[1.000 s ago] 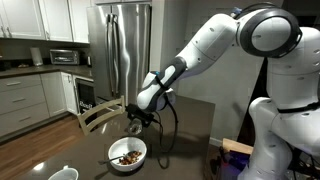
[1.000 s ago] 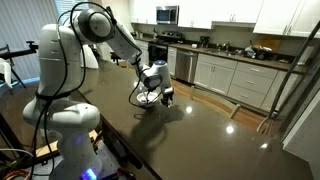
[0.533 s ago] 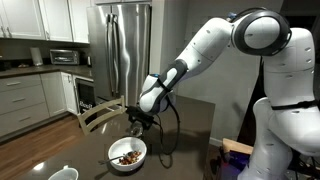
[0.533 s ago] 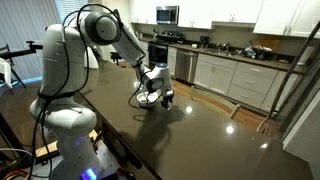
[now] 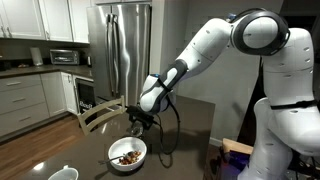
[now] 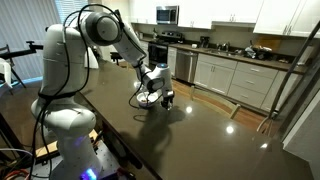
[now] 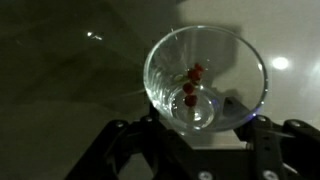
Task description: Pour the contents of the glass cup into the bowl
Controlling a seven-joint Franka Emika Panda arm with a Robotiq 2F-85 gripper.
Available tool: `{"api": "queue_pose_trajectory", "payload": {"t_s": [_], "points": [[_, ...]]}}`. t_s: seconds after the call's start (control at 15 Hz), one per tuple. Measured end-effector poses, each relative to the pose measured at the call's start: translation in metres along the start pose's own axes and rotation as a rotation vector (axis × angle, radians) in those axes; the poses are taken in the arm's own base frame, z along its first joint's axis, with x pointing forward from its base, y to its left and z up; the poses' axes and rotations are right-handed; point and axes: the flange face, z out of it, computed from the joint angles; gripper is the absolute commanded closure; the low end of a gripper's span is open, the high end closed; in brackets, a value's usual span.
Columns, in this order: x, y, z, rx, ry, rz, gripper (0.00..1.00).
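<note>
Glass cup [image 7: 205, 55] sits pinched between the gripper [image 7: 205, 122] fingers, hanging just above the table beside the white bowl [image 5: 128, 167], with a few reddish bits [image 7: 190, 86] inside. It's basically unmoved since half a second ago.

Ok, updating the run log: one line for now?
gripper: shut on glass cup | contents: few red bits in cup | bowl: holds bits
</note>
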Motion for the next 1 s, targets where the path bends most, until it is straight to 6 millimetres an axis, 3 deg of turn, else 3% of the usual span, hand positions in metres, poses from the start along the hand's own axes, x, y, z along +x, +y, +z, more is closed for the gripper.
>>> {"api": "queue_pose_trajectory", "payload": {"t_s": [0.53, 0.6, 1.0], "points": [[0.007, 0.001, 0.005, -0.007, -0.025, 0.017, 0.58], [0.009, 0.001, 0.005, -0.008, -0.028, 0.022, 0.33], [0.015, 0.002, 0.005, -0.008, -0.031, 0.035, 0.33]]}}
